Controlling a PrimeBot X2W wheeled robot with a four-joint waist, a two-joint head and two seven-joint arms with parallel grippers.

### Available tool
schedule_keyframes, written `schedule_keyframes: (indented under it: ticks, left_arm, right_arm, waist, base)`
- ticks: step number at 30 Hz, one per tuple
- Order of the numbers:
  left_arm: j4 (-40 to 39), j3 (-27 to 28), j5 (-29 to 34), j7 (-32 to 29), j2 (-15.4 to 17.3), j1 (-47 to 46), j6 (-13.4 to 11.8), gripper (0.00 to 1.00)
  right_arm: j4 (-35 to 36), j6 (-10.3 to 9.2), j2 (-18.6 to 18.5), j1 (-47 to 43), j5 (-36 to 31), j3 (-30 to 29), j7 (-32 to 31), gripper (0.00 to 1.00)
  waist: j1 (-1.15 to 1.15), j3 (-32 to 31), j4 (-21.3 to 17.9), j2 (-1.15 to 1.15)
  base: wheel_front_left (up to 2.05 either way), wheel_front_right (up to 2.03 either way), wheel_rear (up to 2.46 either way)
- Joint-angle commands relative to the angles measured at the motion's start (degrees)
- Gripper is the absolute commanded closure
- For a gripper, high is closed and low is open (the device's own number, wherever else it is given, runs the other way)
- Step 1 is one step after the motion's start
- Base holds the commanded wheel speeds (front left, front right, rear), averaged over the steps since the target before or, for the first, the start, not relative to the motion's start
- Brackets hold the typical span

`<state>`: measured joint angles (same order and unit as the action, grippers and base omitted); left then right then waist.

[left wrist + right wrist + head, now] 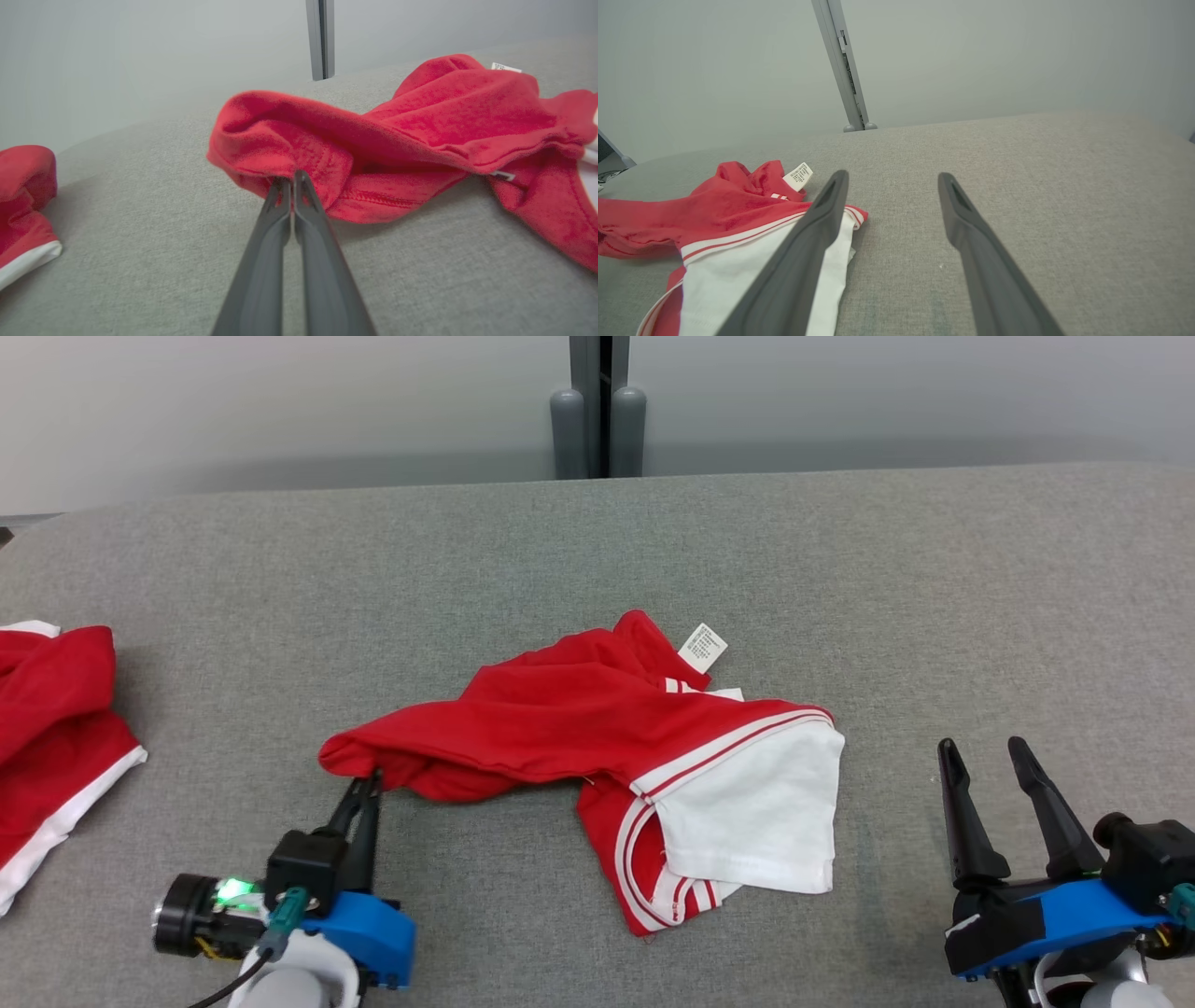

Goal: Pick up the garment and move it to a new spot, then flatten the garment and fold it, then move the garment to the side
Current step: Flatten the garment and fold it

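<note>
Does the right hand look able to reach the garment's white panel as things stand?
Probably yes: the right hand stands open beside the white panel, with bare grey table between them and nothing in the way.

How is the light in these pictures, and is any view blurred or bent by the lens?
Head view: soft, even light, faint shadow under the garment; the far edge of the table bows. Left wrist view: the left tool and garment look slightly soft and grainy. Right wrist view: the grey post leans, a wide-angle effect; no glare.
</note>
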<state>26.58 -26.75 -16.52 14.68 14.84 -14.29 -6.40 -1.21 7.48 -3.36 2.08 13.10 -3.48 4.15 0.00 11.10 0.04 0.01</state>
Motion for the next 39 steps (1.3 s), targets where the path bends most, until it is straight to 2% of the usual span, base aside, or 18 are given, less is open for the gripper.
schedule_keyframes:
  ticks: [1,5,8,13,18,22,23,24,30,35,39]
  left_arm:
    - [-1.7,0.8,0.8,-0.8,2.6,1.6,-1.2,1.0]
    - [-4.9,2.5,1.2,-3.1,7.4,3.8,-2.8,1.0]
    - [-6.3,3.2,1.4,-4.1,9.1,4.7,-3.5,1.0]
    - [-8.2,5.2,1.3,-5.7,12.1,7.0,-6.4,1.0]
    - [-5.5,6.1,-1.6,-6.3,10.9,9.5,-6.2,1.0]
    - [-1.9,6.7,-4.7,-4.2,8.6,10.0,-4.4,1.0]
    - [-1.1,6.9,-5.1,-3.5,8.1,9.8,-4.1,0.18]
    - [-0.8,7.0,-5.8,-2.7,7.2,9.6,-3.9,0.0]
    - [-1.9,11.1,-9.1,0.2,4.3,9.8,-3.7,0.0]
    - [-8.1,14.0,-8.9,0.6,3.5,10.5,-2.0,0.0]
    - [-13.2,14.4,-8.2,0.5,2.6,12.1,-0.7,0.0]
  right_arm:
    - [-0.4,0.03,0.1,0.0,-0.1,-0.1,0.4,0.0]
    - [-0.9,0.03,0.1,0.2,-0.3,-0.1,0.4,0.0]
    - [-1.2,0.03,0.2,0.3,-0.3,-0.2,0.3,0.0]
    - [-1.3,0.03,0.2,0.3,-0.4,-0.4,0.3,0.0]
    - [-1.3,0.03,0.3,0.3,-0.4,-0.4,0.2,0.0]
    - [-0.8,0.03,0.3,0.1,-0.5,-0.6,-0.1,0.0]
    - [-0.7,0.03,0.3,0.0,-0.6,-0.6,-0.2,0.0]
    - [-0.6,0.03,0.3,-0.1,-0.6,-0.7,-0.2,0.0]
    - [0.7,0.03,0.4,-1.1,-1.1,-1.2,-0.8,0.0]
    - [1.9,0.03,0.4,-2.0,-1.5,-1.5,-1.5,0.0]
    - [2.5,0.03,0.4,-2.8,-1.5,-1.3,-1.9,0.0]
  waist:
    - [0.0,0.2,0.5,-0.01]
    - [0.0,0.3,1.0,-0.01]
    - [0.0,0.3,1.1,-0.01]
    - [0.0,0.3,1.0,-0.01]
    - [0.0,0.0,0.4,-0.01]
    - [0.0,-0.1,0.2,-0.01]
    - [0.0,-0.2,0.2,-0.01]
    - [0.0,-0.2,0.3,-0.01]
    - [0.0,-1.1,0.6,-0.01]
    - [0.0,-2.3,0.9,-0.01]
    - [0.0,-3.7,0.7,-0.01]
  base:
    - [0.0,0.0,0.0]
    - [0.0,0.0,0.0]
    - [0.0,0.0,0.0]
    - [0.0,0.0,0.0]
    - [0.0,0.0,0.0]
    - [0.0,0.0,0.0]
    - [0.0,0.0,0.0]
    - [0.0,0.0,0.0]
    - [0.0,0.0,0.0]
    - [0.0,0.0,0.0]
    - [0.0,0.0,0.0]
